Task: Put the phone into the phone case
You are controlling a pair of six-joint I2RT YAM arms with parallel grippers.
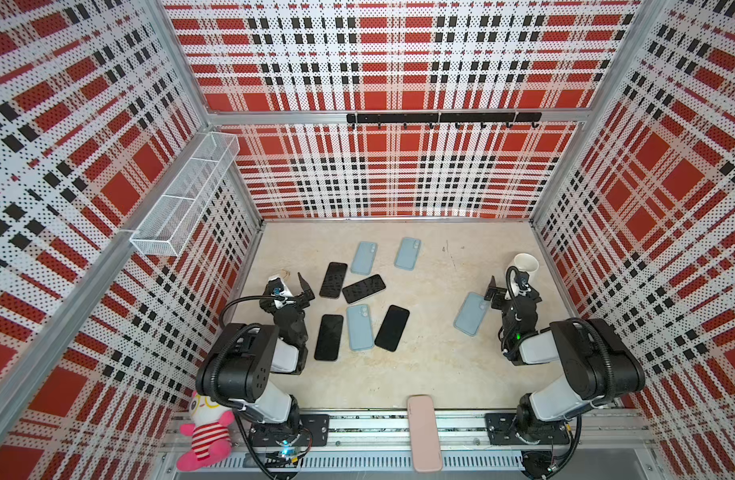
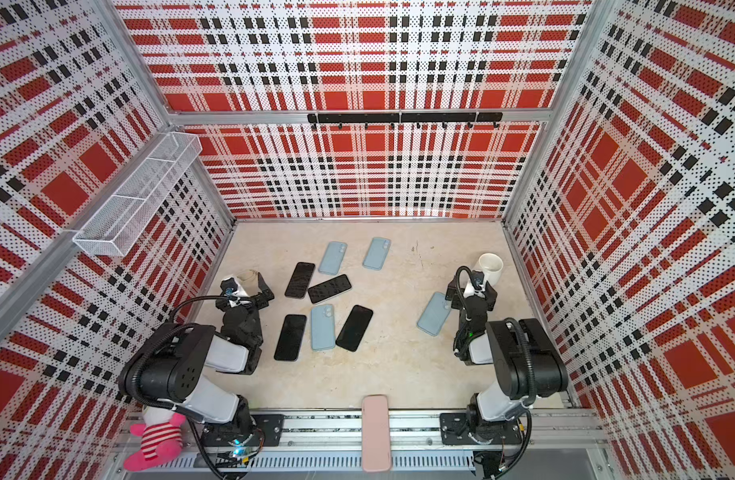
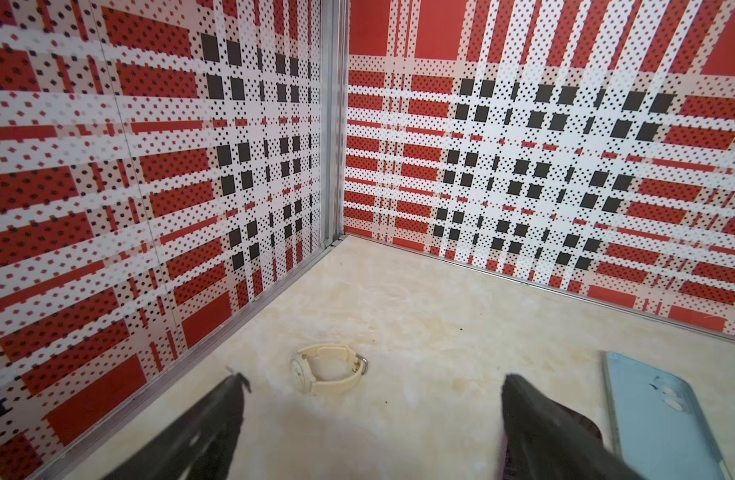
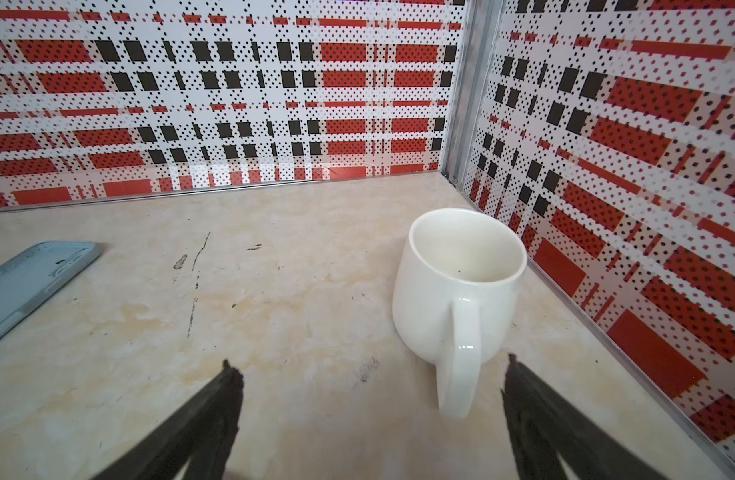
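**Both claws empty, no phone cased yet**

Your left gripper (image 3: pixel 374 384) sits by the tabletop's left edge with its fingers spread wide and nothing between them. A cream wristwatch (image 3: pixel 326 368) lies just ahead of it. Your right gripper (image 4: pixel 372 368) is by the right edge, equally spread and empty, with a white mug (image 4: pixel 457 282) upright just beyond it toward the far right corner.

Four dark phones lie screen-up left of the tabletop's middle, mixed with light-blue cases. The easiest pairing looks like the black phone (image 1: pixel 392 328) at the near right of that cluster, which lies just beside a phone case (image 1: pixel 360 327). A lone phone case (image 1: pixel 471 313) rests near your right gripper, clear of the clutter, and may be the safer target.

Before you commit, check which face of the case is up. A camera cut-out shows, but I cannot tell whether the hollow side faces you or whether a phone already sits inside. The phone lies flat on a hard top, so come down square across its long edges and close gently. Pin the case with the other claw, seat one end of the phone first, then press the rest down. Keep clear of the neighbouring handsets.

No brand, label or lettering is readable. The screens are dark, the mug is plain, and the watch dial is too small to make out.
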